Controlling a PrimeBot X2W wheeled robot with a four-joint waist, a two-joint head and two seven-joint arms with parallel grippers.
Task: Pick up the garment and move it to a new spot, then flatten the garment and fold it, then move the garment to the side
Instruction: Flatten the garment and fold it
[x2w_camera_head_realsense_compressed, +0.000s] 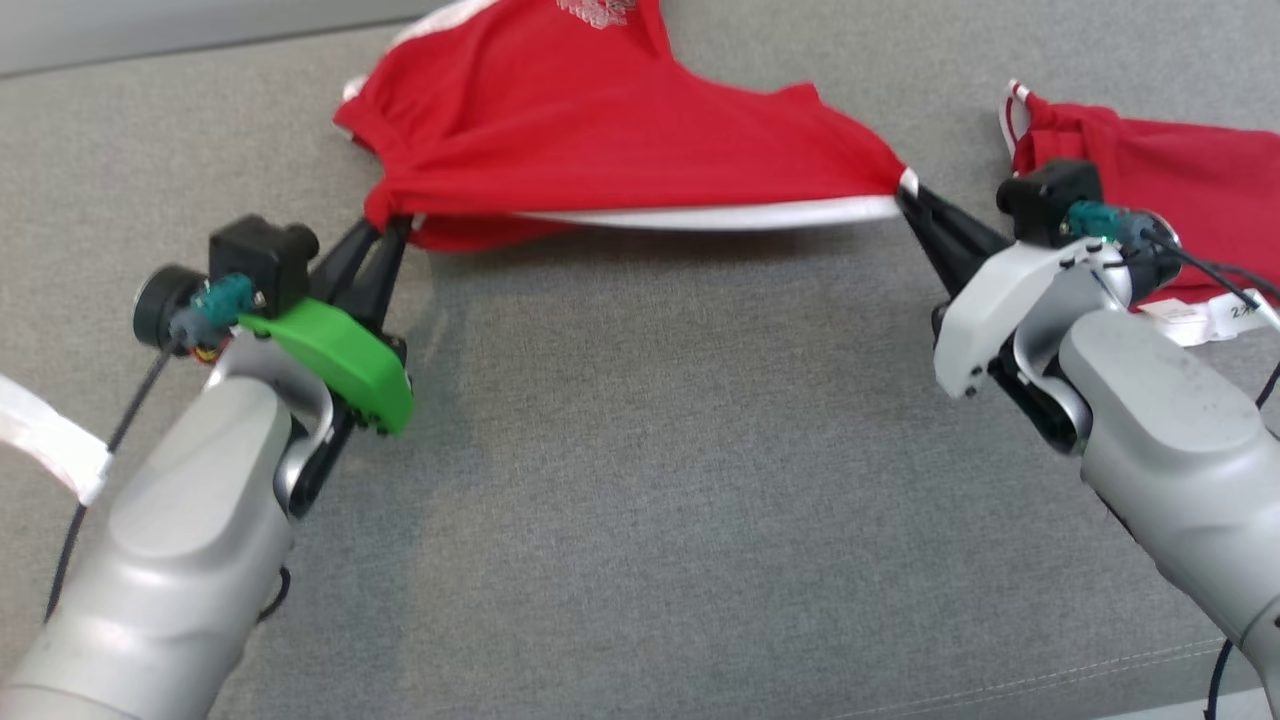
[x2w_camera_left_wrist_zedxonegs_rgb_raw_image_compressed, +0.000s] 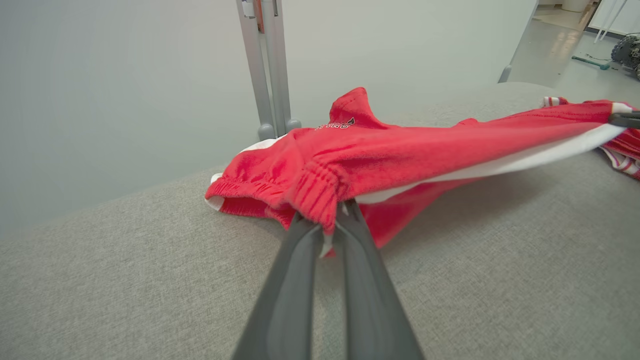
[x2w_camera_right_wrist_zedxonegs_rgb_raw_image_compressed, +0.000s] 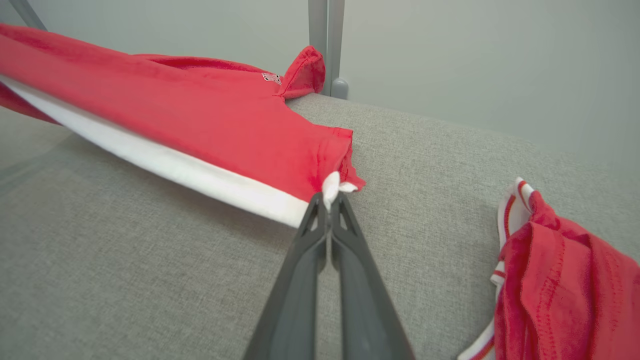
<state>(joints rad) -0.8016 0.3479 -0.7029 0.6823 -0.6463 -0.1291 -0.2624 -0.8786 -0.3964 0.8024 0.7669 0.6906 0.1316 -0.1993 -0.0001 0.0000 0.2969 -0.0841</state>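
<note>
The garment (x2w_camera_head_realsense_compressed: 600, 140) is a pair of red shorts with a white side stripe, stretched taut between my two grippers just above the grey padded surface. My left gripper (x2w_camera_head_realsense_compressed: 392, 222) is shut on its elastic waistband corner (x2w_camera_left_wrist_zedxonegs_rgb_raw_image_compressed: 320, 192) at the left. At the right, my right gripper (x2w_camera_head_realsense_compressed: 908, 192) is shut on the hem corner where the white stripe ends (x2w_camera_right_wrist_zedxonegs_rgb_raw_image_compressed: 331, 187). The far part of the garment (x2w_camera_right_wrist_zedxonegs_rgb_raw_image_compressed: 200, 105) still rests on the surface. A small white logo (x2w_camera_left_wrist_zedxonegs_rgb_raw_image_compressed: 334, 125) shows near its far edge.
A second red garment (x2w_camera_head_realsense_compressed: 1170, 190) with white trim lies at the right, just behind my right wrist, also seen as a red garment (x2w_camera_right_wrist_zedxonegs_rgb_raw_image_compressed: 560, 280) in the right wrist view. A grey post (x2w_camera_left_wrist_zedxonegs_rgb_raw_image_compressed: 267, 70) stands behind the surface (x2w_camera_head_realsense_compressed: 640, 480). A white strip (x2w_camera_head_realsense_compressed: 45, 435) lies at the left edge.
</note>
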